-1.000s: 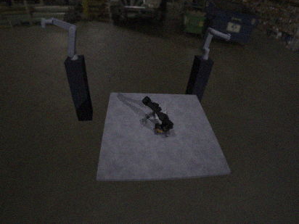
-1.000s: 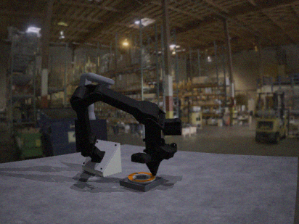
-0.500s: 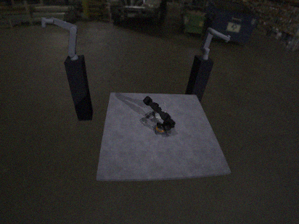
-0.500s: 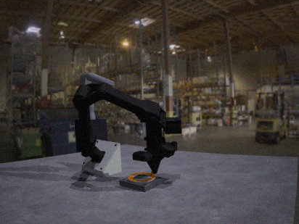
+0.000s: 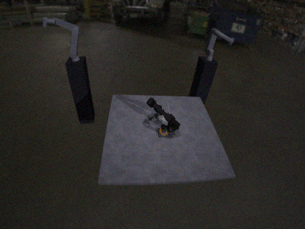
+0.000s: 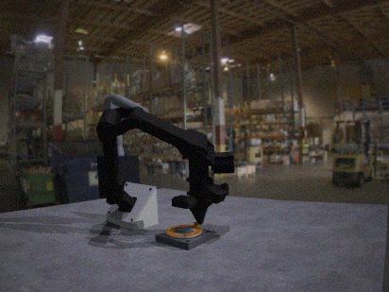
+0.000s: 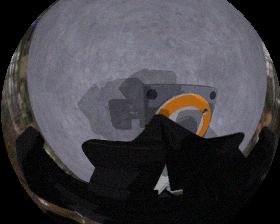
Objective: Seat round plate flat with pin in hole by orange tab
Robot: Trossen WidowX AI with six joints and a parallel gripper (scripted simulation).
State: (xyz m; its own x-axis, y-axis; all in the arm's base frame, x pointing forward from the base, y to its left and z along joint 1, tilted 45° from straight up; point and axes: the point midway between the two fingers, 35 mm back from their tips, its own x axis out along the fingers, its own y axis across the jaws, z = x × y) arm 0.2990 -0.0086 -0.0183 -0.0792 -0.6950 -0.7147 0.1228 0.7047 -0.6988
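Observation:
The round plate [image 6: 169,232] [image 7: 187,102], with an orange ring around a grey middle, sits on the dark grey square base [image 6: 188,246] [image 7: 172,90]. My gripper [image 6: 200,222] [image 7: 158,117] is shut and empty, pointing down. Its tips are at the plate's edge, beside the orange tab [image 6: 196,225] in the exterior view. Whether they touch the tab is too small to tell. The wrist view shows a small dark spot in the ring; the fingers hide the plate's near part. The pin cannot be made out, nor whether the plate lies fully flat.
A white wedge-shaped block [image 6: 147,209] stands behind the base, beside the arm's lower part. The base has dark round holes near its corners [image 7: 152,94]. The arm arches above the grey table top [image 5: 148,162]. Two grey arms on dark pedestals [image 5: 79,92] [image 5: 203,77] stand beyond the table.

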